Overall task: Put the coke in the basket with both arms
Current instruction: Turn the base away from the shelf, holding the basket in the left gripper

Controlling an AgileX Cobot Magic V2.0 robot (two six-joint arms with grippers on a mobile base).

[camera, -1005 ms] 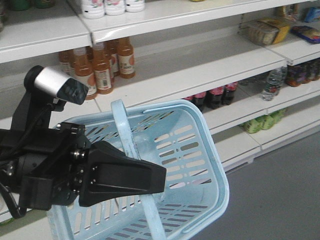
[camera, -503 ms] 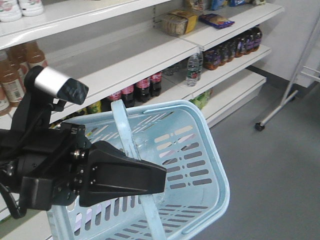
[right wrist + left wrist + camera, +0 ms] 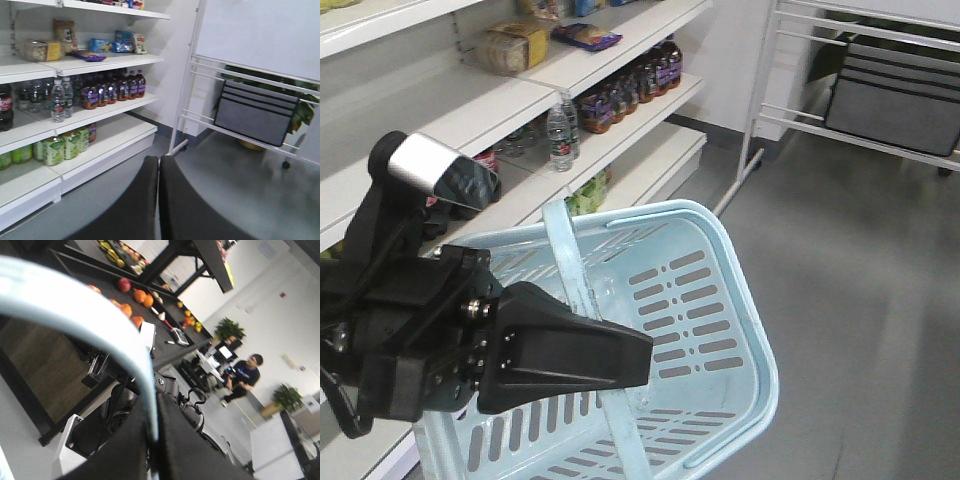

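The light blue basket [image 3: 705,300] hangs tilted in the front view, its inside bare. Its flat strap handle [image 3: 563,255] runs between the jaws of my left gripper [image 3: 642,360], which is shut on it. A silver-grey camera block [image 3: 432,168] sits on top of that arm. In the left wrist view the handle [image 3: 75,307] curves down into the closed black jaws of the left gripper [image 3: 153,407]. My right gripper [image 3: 158,160] is shut with nothing in it and points level over the grey floor. The coke is at the left edge of the right wrist view.
White store shelves [image 3: 535,95] run along the left with dark bottles [image 3: 625,90], a water bottle [image 3: 558,132] and green jars [image 3: 60,147]. A white wheeled rack [image 3: 765,110] holding a grey panel [image 3: 895,105] stands at the right. A person [image 3: 244,380] stands far off.
The view has swung right along the shelves: the orange drink bottles have left it and the white rack has come in. The basket stays held in the left gripper the same way.
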